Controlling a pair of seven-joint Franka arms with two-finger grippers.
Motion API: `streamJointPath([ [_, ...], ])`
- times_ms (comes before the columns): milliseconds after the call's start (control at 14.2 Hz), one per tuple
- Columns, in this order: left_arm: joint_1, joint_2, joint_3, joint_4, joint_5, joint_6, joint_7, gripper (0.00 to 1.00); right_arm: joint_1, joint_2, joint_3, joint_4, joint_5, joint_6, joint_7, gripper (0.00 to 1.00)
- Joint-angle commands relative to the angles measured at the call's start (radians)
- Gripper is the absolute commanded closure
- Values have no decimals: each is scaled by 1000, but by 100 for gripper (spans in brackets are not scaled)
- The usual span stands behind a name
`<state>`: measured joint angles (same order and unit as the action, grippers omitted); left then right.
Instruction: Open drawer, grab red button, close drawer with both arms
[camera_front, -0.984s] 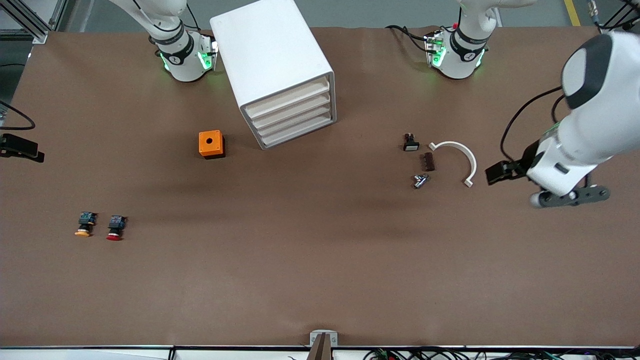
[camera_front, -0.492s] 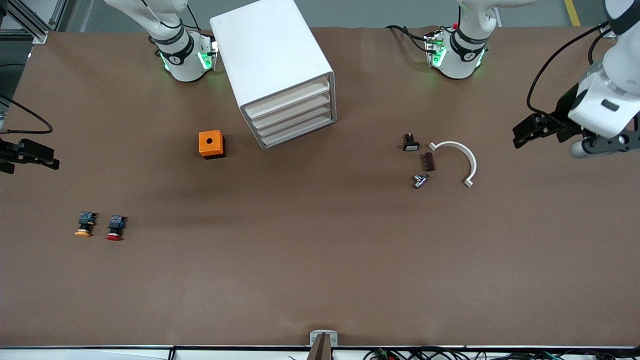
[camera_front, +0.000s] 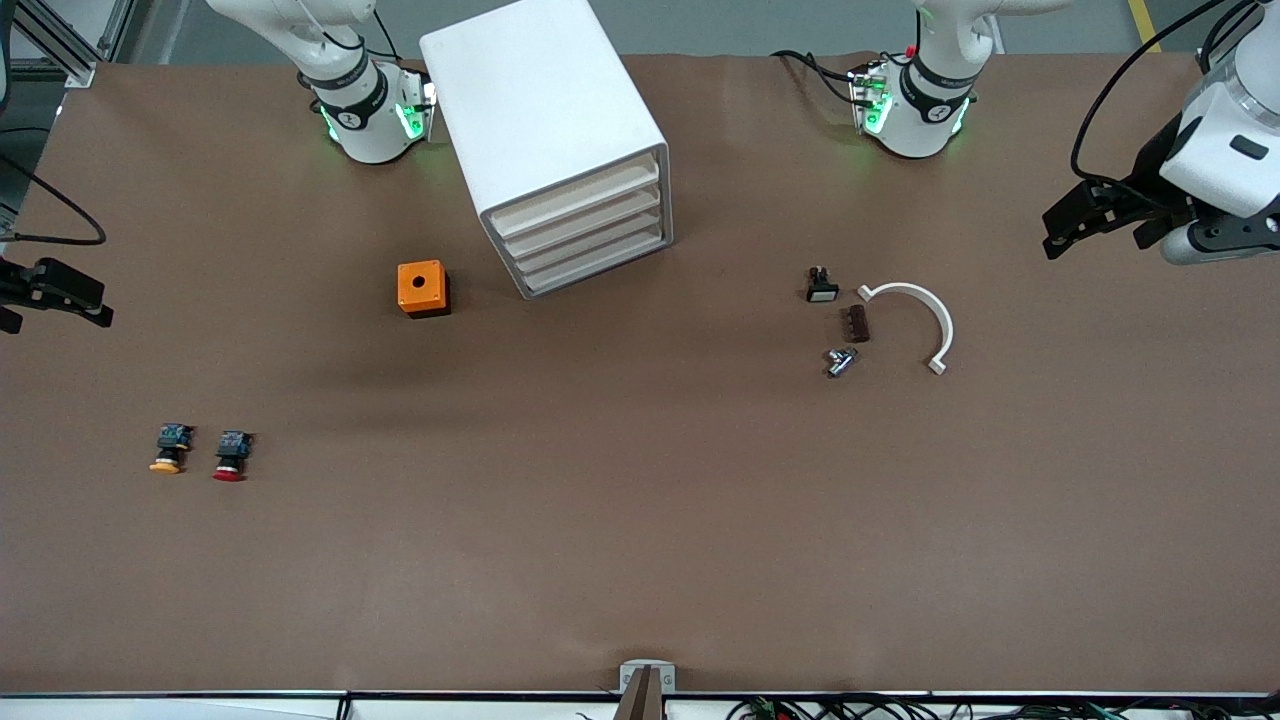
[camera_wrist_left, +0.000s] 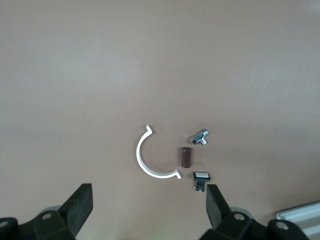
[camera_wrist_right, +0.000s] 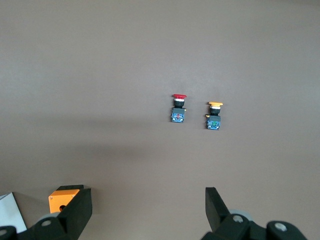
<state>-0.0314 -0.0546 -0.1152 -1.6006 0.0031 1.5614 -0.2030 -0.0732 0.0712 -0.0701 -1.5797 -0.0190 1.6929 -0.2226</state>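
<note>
Drawer unit: a white four-drawer cabinet (camera_front: 556, 140) stands on the brown table (camera_front: 640, 520) between the two arm bases, every drawer pushed in.
Button: the red-capped push-button (camera_front: 231, 455) lies on the table toward the right arm's end, nearer the front camera than the cabinet; in the right wrist view (camera_wrist_right: 178, 109) nothing touches it.
Its neighbour: a yellow-capped push-button (camera_front: 170, 448) lies just beside it, apart from it.
Orange box: an orange box with a hole (camera_front: 421, 288) sits near the cabinet's front, toward the right arm's end.
Small parts: a white curved clip (camera_front: 918, 318), a brown block (camera_front: 857, 323), a metal fitting (camera_front: 840, 361) and a white-capped switch (camera_front: 821, 286) lie close together toward the left arm's end.
Left gripper: the left gripper (camera_wrist_left: 149, 205) hangs high over that end of the table, released and empty.
Right gripper: the right gripper (camera_wrist_right: 148, 209) hangs over its own end of the table, fingers spread, holding nothing.
</note>
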Motion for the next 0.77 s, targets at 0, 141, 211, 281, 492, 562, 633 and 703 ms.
streamJointPath([
  [0,13,-13,15,-7,-25,-1,57,0,9,-5,0,10,5,-7,6,0],
  [141,13,-13,15,-7,-23,3,45,0,7,-5,-2,9,2,-9,3,0],
  [211,12,-13,20,-5,-23,3,50,0,6,-4,-2,9,2,-9,2,0],
  [281,12,-13,20,-5,-23,3,45,0,6,-5,-2,9,2,-9,2,0],
  [492,12,-14,22,-5,-20,26,43,0,4,-4,-2,10,2,-7,5,0],
  [562,12,-13,22,-5,-18,26,43,0,3,-4,-2,12,1,-7,6,0],
  [633,12,-14,22,-5,-18,29,42,0,1,-4,-2,15,1,-7,5,0],
  [703,12,-14,22,-5,-18,37,42,0,0,-5,-2,17,-2,-9,2,0],
])
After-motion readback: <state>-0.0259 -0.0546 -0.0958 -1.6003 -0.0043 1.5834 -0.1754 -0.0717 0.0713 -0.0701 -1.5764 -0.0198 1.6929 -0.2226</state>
